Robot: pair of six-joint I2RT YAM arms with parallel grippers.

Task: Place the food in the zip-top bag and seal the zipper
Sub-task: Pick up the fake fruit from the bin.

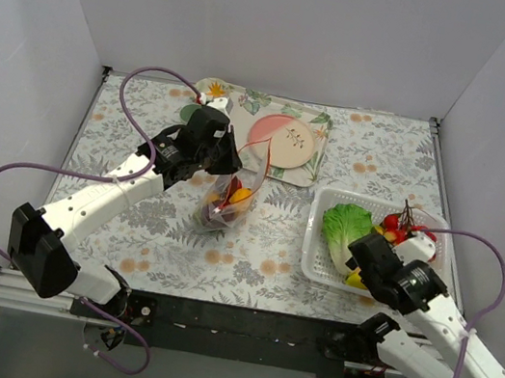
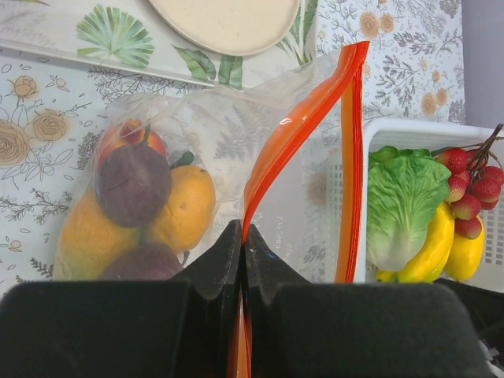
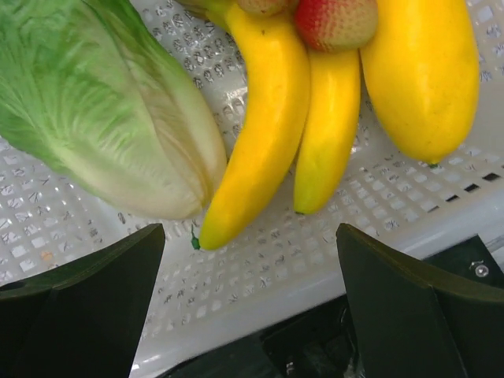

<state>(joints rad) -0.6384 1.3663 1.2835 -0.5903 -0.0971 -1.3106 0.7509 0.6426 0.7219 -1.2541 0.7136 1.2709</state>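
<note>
The clear zip-top bag (image 1: pixel 228 202) stands mid-table with several toy fruits inside: orange, yellow and dark purple ones (image 2: pixel 134 185). My left gripper (image 2: pixel 242 236) is shut on the bag's red-orange zipper (image 2: pixel 291 134), holding its mouth edge up; it also shows in the top view (image 1: pixel 221 159). My right gripper (image 3: pixel 252 260) is open and empty, low over the near edge of the white basket (image 1: pixel 317 264). Red lychees (image 1: pixel 401 225) lie in the basket's far right corner and show in the left wrist view (image 2: pixel 472 189).
The white basket (image 3: pixel 260 268) also holds green lettuce (image 3: pixel 94 102), bananas (image 3: pixel 260 134) and a yellow fruit (image 3: pixel 421 71). A leaf-patterned tray (image 1: pixel 238 103) with a cream plate (image 1: pixel 285 141) lies behind the bag. White walls enclose the table.
</note>
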